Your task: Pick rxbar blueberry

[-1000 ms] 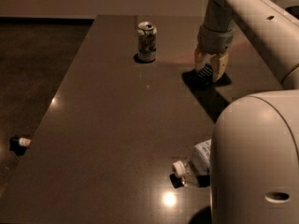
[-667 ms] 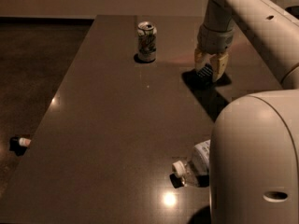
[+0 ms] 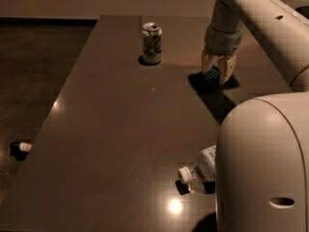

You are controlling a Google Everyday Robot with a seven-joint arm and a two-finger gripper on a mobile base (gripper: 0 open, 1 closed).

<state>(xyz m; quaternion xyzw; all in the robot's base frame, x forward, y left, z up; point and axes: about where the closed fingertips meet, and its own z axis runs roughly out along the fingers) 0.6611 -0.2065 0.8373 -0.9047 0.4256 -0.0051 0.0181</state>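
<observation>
The cream-coloured arm is reaching down from the upper right, and its two-finger gripper [image 3: 214, 77] is hanging just above the far right part of the dark brown tabletop [image 3: 120, 129], right of the can. It is standing there because the task's thing is lying there: the small flat dark-blue rxbar blueberry wrapper with white text lines [image 3: 210, 73] is sitting between the 2 pale yellow fingers [image 3: 227, 66], over its own dark shadow on the tabletop. The wrist is pointing nearly straight down, which suits a flat thing taken from above.

The fingers are part open, 1 on each side of the bar, and they are not yet closed on it. Whether the bar is resting on the tabletop or raised off it, I cannot tell. By my judgement the grasp is not yet made and the lift is not yet done.

The green-and-white soda can [image 3: 151, 43] is standing upright well apart to the left, out of the arm's way. The clear plastic bottle with a white cap [image 3: 195, 174] is lying on its side near the front edge, partly hidden behind the robot's rounded white body [image 3: 263, 168], also well apart from the gripper.
</observation>
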